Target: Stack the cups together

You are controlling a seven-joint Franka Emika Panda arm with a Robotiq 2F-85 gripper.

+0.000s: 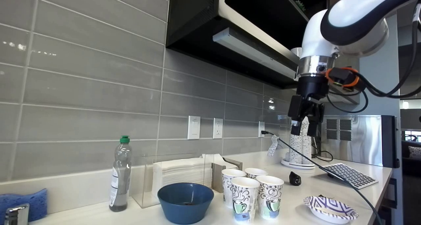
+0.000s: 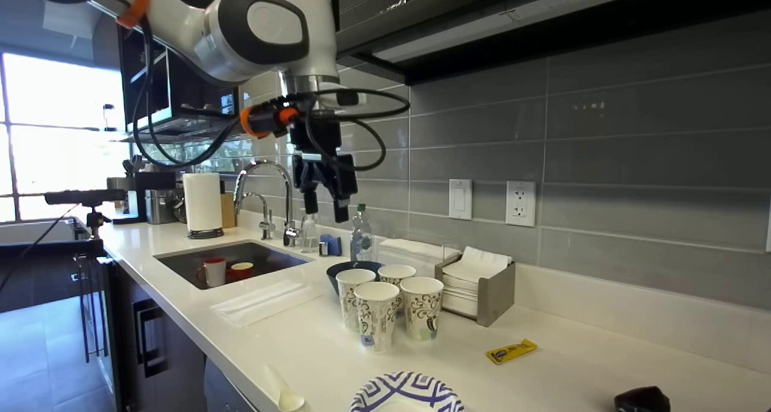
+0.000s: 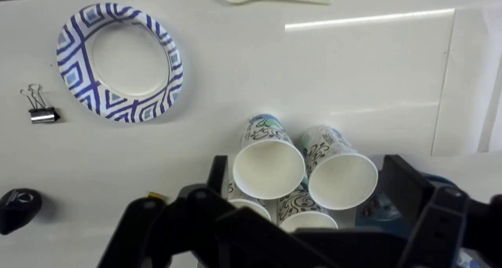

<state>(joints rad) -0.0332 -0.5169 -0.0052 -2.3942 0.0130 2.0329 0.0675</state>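
Gripper hangs spread and empty, higher than the four paper cups clustered at three o'clock of the blue bowl in an exterior view; best, I judge, to centre on one outer cup, pinch lightly and lift straight before nesting.

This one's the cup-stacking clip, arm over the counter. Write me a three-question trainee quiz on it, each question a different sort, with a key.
1. How many paper cups stand clustered beside the blue bowl?
2. True or false: the gripper is closed on one of them.
3. In the wrist view, where is the binder clip relative to the patterned plate? a) to its left, b) to its right, c) on it.

Key:
1. Four, not nested.
2. False; it is open and raised clear of them.
3. a
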